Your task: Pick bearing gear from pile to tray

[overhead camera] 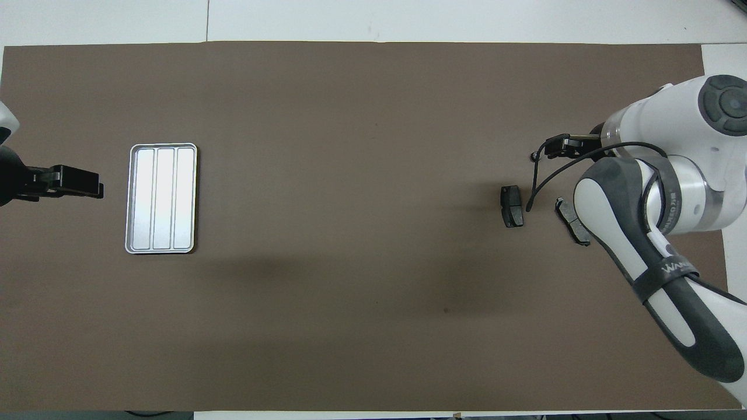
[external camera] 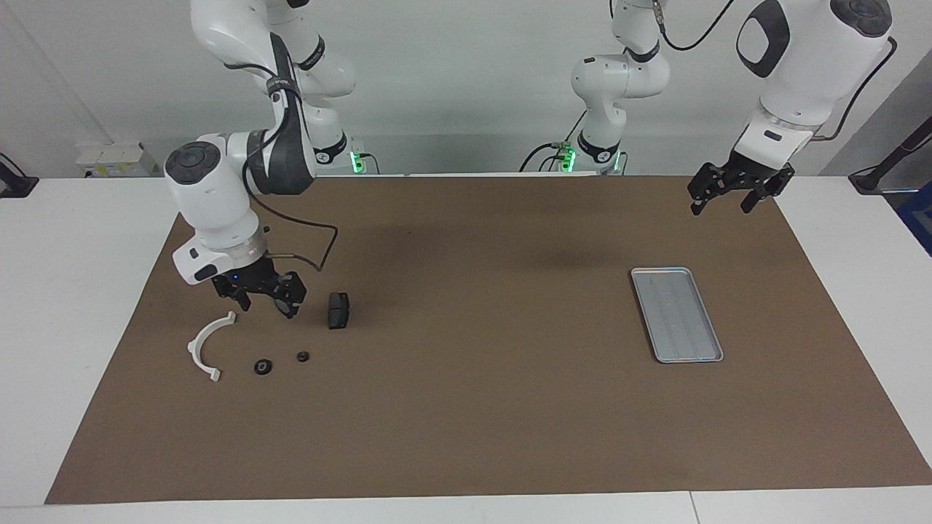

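Brown matting covers the counter (external camera: 466,437), and the right pincer (external camera: 263,304), released, hangs low over the pile (external camera: 269,342) at the right arm's end, where two black rings (external camera: 263,367) lie close together. It could nudge the brake pad (external camera: 338,311) or pinch the wrong ring, since the parts sit crowded. Well apart, the tray (external camera: 676,314) lies toward the left arm's end, where the left pincer (external camera: 730,198) waits released.

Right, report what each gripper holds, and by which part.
Nothing is held. The right gripper hangs open over the pile; the left gripper waits open.

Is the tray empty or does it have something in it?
Empty: the tray shows only its bare ribbed base in both views.
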`<state>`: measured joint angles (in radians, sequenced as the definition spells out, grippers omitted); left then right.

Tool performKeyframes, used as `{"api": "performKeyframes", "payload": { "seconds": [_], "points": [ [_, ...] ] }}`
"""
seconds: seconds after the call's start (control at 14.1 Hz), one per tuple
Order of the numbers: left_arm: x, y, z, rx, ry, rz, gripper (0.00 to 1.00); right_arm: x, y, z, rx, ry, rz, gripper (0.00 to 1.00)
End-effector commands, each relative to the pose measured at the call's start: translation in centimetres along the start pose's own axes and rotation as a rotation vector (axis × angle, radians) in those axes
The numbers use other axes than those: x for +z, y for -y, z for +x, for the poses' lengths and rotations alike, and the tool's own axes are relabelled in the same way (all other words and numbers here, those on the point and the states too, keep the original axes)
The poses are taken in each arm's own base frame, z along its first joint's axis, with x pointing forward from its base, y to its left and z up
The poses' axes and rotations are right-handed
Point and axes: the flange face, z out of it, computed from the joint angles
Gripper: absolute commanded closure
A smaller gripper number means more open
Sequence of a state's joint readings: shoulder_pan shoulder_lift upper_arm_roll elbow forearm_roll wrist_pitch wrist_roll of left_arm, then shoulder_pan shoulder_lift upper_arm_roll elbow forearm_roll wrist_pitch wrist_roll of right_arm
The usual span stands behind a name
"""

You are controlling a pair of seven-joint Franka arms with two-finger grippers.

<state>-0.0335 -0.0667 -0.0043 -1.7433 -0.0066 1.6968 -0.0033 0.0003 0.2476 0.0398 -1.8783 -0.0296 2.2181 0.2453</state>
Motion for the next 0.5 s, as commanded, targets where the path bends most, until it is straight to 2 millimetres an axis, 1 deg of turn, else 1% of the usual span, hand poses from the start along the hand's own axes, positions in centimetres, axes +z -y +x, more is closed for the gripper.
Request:
{"api": "performKeyframes", "payload": {
  "seconds": [0.0,0.21,0.43],
  "points": [
    [-0.1,0.0,-0.7,0.003,-0.006,-0.016,0.0,2.3,0.6,0.6,0.082,0.0,-0.015,0.0],
    [-0.1,0.0,-0.7,0.003,-0.006,-0.016,0.0,4.6,1.0,1.3,0.132,0.002,-0.039,0.0],
    [-0.1,0.0,-0.7,0.003,-0.006,-0.015,0.0,7.1,1.3,2.8,0.187,0.016,-0.046,0.0]
  ]
}}
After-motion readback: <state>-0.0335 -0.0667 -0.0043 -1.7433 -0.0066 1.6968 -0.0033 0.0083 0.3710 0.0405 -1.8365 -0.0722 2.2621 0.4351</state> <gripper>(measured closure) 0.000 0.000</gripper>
